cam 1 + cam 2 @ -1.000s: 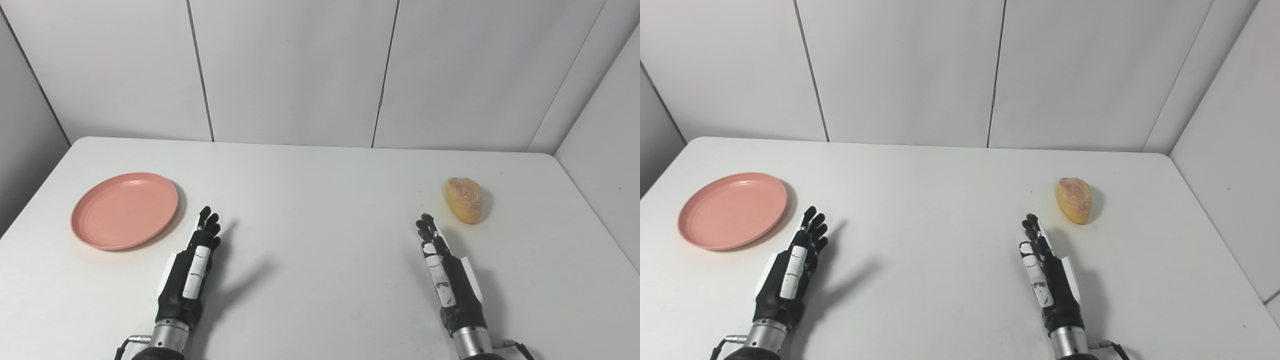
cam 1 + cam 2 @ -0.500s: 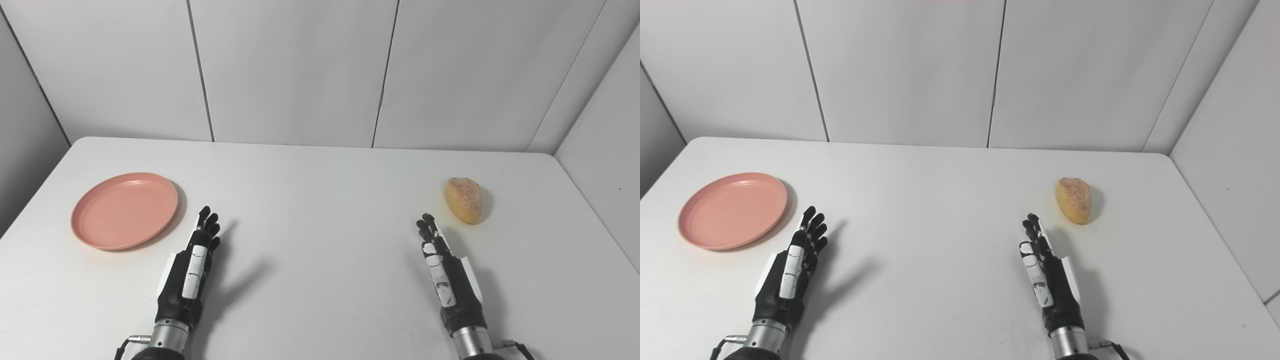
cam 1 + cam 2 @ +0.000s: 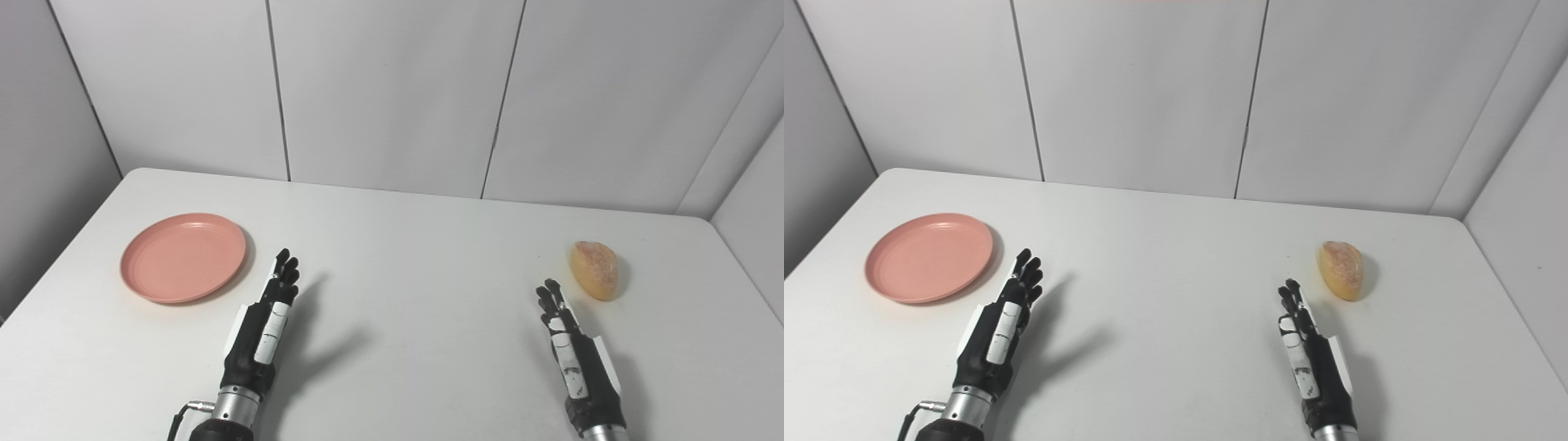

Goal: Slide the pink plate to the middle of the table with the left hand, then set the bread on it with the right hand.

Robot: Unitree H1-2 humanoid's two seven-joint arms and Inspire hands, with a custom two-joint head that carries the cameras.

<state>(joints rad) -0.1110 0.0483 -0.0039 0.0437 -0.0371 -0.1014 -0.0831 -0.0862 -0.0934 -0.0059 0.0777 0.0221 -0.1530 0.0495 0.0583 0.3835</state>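
The whole view has turned since the earlier frame; the things did not move. On the white tabletop, the round pink plastic plate lies at its left, apart from the released left hand. The released right hand is near the small golden bread roll, not touching.

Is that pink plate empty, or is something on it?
Empty. The pink plate shows only bare surface; the bread lies far off on the table.
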